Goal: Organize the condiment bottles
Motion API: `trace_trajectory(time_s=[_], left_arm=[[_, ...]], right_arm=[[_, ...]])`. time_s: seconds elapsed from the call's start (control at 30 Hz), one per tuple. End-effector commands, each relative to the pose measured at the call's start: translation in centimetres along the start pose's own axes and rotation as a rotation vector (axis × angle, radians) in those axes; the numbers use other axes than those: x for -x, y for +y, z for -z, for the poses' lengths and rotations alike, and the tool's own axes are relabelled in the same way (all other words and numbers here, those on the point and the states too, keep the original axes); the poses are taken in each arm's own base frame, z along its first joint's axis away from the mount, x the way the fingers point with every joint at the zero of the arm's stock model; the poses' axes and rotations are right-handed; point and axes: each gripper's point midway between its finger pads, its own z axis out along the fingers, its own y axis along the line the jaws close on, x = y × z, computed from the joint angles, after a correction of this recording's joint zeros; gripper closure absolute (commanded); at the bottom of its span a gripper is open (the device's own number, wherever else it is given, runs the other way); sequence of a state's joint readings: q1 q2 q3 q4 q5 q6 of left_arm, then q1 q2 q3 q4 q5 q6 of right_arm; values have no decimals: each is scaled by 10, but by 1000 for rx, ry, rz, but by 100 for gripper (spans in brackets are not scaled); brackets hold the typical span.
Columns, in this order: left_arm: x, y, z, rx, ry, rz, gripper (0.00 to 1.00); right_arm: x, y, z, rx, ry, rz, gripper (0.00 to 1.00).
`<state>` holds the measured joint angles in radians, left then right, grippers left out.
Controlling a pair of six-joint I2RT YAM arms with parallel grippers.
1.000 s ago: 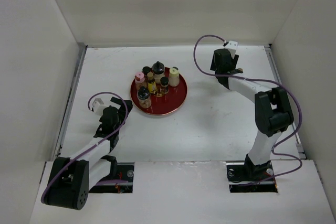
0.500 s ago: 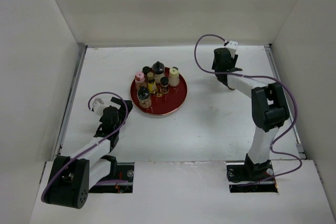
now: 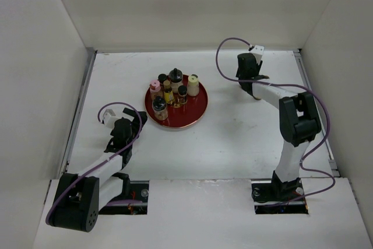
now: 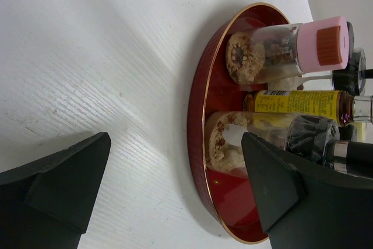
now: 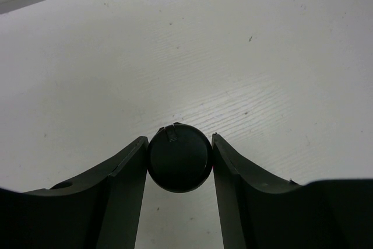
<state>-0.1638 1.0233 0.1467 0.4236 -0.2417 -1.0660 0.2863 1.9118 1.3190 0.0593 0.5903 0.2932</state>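
Several condiment bottles (image 3: 169, 93) stand clustered on the round red tray (image 3: 195, 112), among them a pink-capped one (image 3: 154, 86) and a cream-capped one (image 3: 193, 83). My left gripper (image 3: 135, 122) is open and empty on the table just off the tray's near left rim. In the left wrist view the left gripper (image 4: 175, 144) frames the tray rim (image 4: 195, 115), a pink-capped jar (image 4: 291, 45), a yellow bottle (image 4: 297, 102) and a black-capped jar (image 4: 262, 135). My right gripper (image 3: 254, 90) is far right of the tray. It is shut (image 5: 179, 138) on a black-capped bottle (image 5: 179, 157) seen from above; the bottle's body is hidden.
White walls close the table on the left, back and right. Bare white tabletop (image 5: 192, 56) lies under the right gripper. The right arm's purple cable (image 3: 224, 56) loops above it.
The right arm's elbow shifted slightly left and the gripper closed on the black-capped bottle; over the last half second the right gripper still moved slightly. The left arm stayed still.
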Motion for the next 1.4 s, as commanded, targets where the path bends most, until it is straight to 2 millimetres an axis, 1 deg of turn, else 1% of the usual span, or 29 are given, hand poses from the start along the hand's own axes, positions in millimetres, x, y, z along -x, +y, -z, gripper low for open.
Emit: trace_trajectory(time_s=[0.0, 0.07, 0.17, 0.23, 0.27, 0.3, 0.33, 0.5, 0.63, 0.7, 0.83, 0.87, 0.97, 1.1, 1.2, 1.37], left_arm=[[15, -25, -1, -74, -44, 15, 0], [15, -25, -1, -74, -44, 15, 0], [16, -26, -2, -74, -44, 15, 0], [16, -26, -2, -74, -44, 15, 0], [16, -26, -2, -74, -44, 15, 0], [16, -26, -2, -74, -44, 15, 0], [16, -25, -2, -73, -47, 15, 0], [17, -26, 0, -76, -52, 16, 0], [19, -27, 0, -80, -58, 19, 0], [18, -27, 1, -82, -54, 17, 0], [14, -27, -1, -79, -40, 16, 0], [15, -28, -1, -83, -42, 18, 0], [18, -29, 2, -88, -56, 18, 0], [15, -28, 1, -86, -39, 14, 0], [17, -31, 2, -94, -48, 18, 0], [17, -31, 3, -98, -45, 19, 0]], right_arm=[[48, 0, 19, 31, -107, -91, 61], [62, -3, 32, 45, -140, -102, 61], [70, 6, 57, 93, -166, -100, 62], [70, 18, 74, 138, -176, -98, 62], [68, 27, 86, 173, -181, -94, 62], [66, 34, 93, 195, -182, -93, 62], [64, 45, 103, 230, -182, -91, 62], [43, 100, 159, 399, -169, -73, 62], [18, 142, 210, 534, -145, -50, 62], [2, 165, 234, 604, -134, -28, 62], [-25, 202, 267, 700, -117, 20, 61], [-30, 211, 273, 719, -115, 29, 61], [-45, 233, 282, 751, -104, 48, 61], [-65, 256, 284, 764, -105, 87, 61], [-71, 260, 282, 747, -125, 114, 60], [-81, 256, 278, 705, -147, 143, 58]])
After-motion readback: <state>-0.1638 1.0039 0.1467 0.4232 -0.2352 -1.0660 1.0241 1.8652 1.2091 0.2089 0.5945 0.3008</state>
